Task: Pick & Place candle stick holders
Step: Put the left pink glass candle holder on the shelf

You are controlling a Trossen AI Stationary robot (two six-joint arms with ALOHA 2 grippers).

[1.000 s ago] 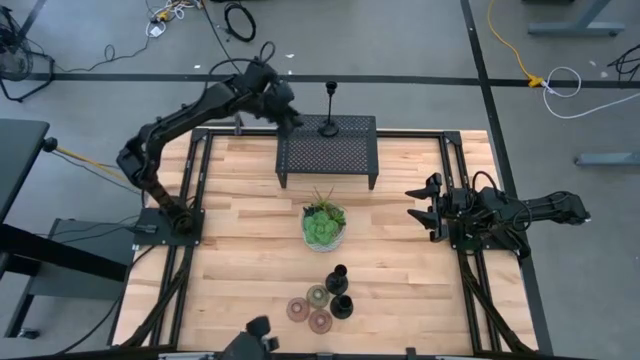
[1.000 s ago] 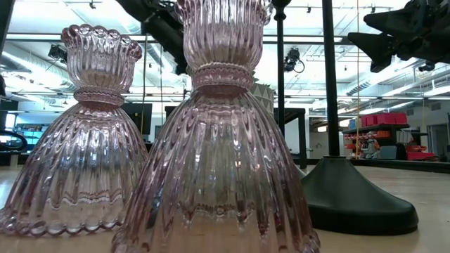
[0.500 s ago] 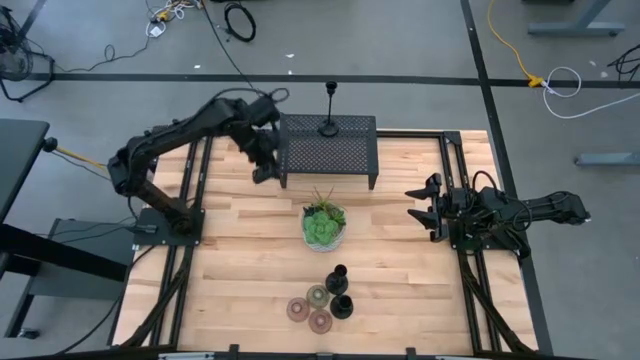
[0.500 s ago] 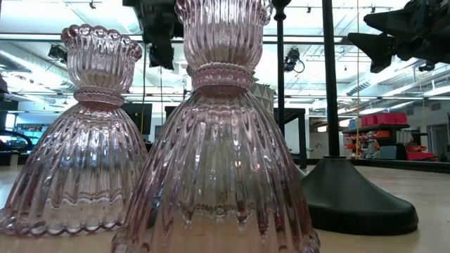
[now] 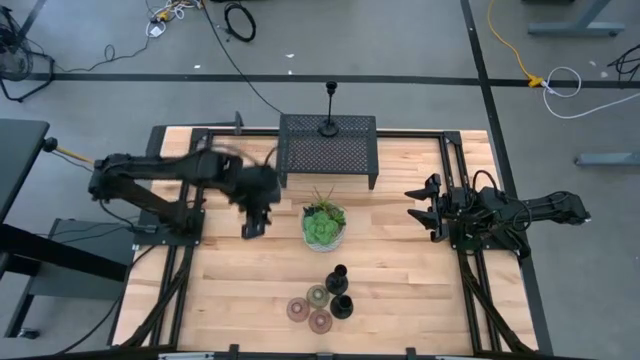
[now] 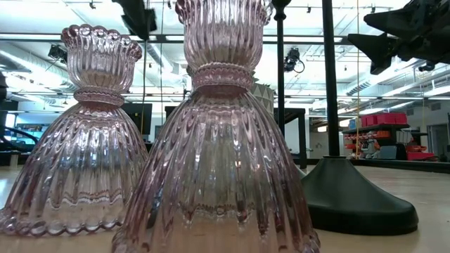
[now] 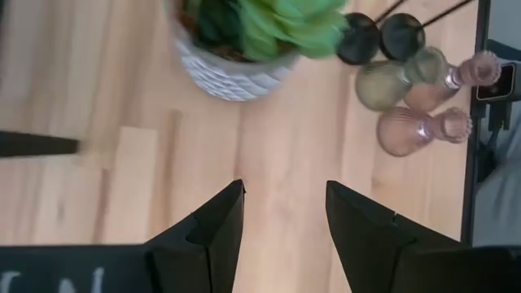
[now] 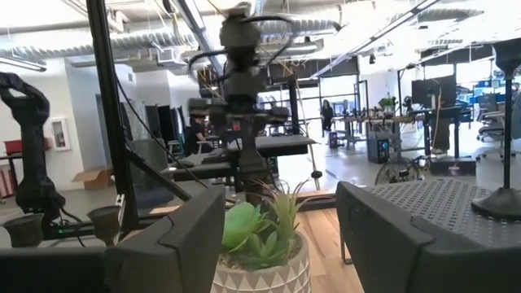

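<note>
Your left gripper [image 5: 254,225] is now hanging over the bare wood just at nine o'clock of the plant [image 5: 324,224], fingers parted and carrying nothing. A second ago it was up at the twelve o'clock edge of the table, beside the black mesh rack [image 5: 327,148], where one black candlestick [image 5: 329,113] is standing on top; it has swung down and away from there, leaving that piece in place. That is telling you one placement looks finished and you are heading back for the next.

The rest of the holders are clustered at six o'clock of the plant: two black candlesticks [image 5: 339,292] and three glass cups [image 5: 311,306], sitting close together, some seemingly touching. From the left wrist view the same cluster [image 7: 423,89] is lying to the right of the plant.

Your right gripper [image 5: 428,212] is waiting at three o'clock of the table, fingers spread, holding nothing.

You are probably needing to pick carefully, since the pieces crowd each other.
</note>
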